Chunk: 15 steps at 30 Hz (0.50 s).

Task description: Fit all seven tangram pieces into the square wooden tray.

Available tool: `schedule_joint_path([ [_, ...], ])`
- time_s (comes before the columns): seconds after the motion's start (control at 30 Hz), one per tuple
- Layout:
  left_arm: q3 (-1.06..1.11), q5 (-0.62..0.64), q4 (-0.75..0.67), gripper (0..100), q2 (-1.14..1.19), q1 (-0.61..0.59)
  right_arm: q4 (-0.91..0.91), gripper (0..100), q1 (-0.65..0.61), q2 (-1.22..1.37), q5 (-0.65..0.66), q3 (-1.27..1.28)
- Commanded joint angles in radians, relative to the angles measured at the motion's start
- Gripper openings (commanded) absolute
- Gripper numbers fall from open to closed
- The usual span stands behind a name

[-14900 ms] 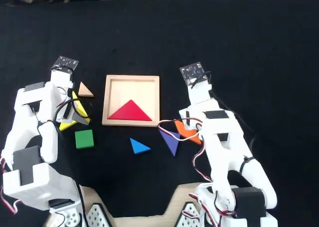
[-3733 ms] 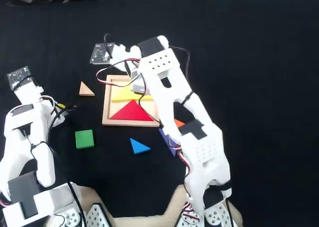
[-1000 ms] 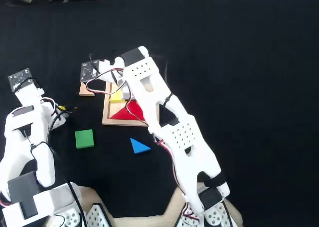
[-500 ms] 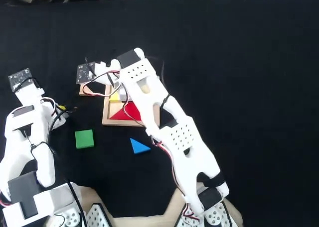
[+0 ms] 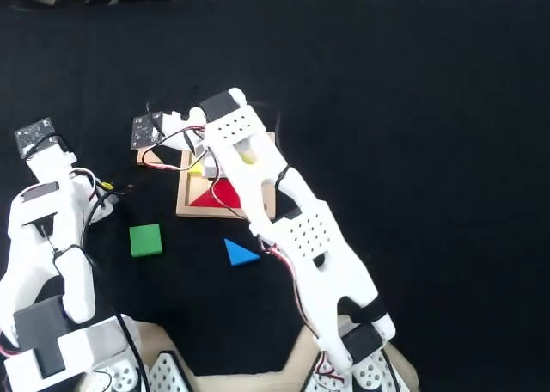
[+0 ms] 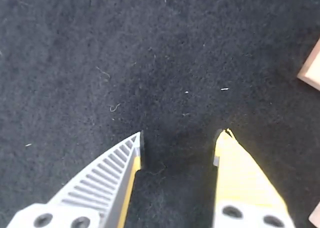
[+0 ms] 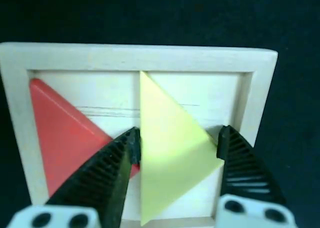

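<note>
Right gripper point(image 7: 179, 138): jaws wide, holding nothing, one finger over each side of the yellow triangle point(image 7: 167, 163), which lies in the wooden tray point(image 7: 140, 50) beside the red triangle point(image 7: 60, 133), one tip up over the rim. Left gripper point(image 6: 181, 135): jaws parted, holding nothing, over black cloth point(image 6: 100, 48). High view adds green square point(image 5: 145, 240) and blue triangle point(image 5: 241, 253), loose on the cloth outside the tray.

A robotics lab setup: black-clothed counter point(image 5: 447, 151); white left arm point(image 5: 43, 237) and right arm point(image 5: 314, 237), wiring exposed, stand at its near edge.
</note>
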Motion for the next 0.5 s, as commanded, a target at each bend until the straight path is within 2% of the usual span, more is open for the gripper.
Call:
schedule_joint_path([
  [0.0,-0.01,0.003,-0.015,24,-0.009,-0.005,-0.011,19.1,0.02,0.024,0.064,-0.024],
  [0.23,-0.01,0.003,-0.015,24,-0.009,-0.005,-0.021,1.2,0.017,0.031,0.104,-0.025],
  [0.47,-0.01,0.003,-0.015,24,-0.009,-0.005,-0.068,1.1,0.02,0.028,0.104,-0.038],
])
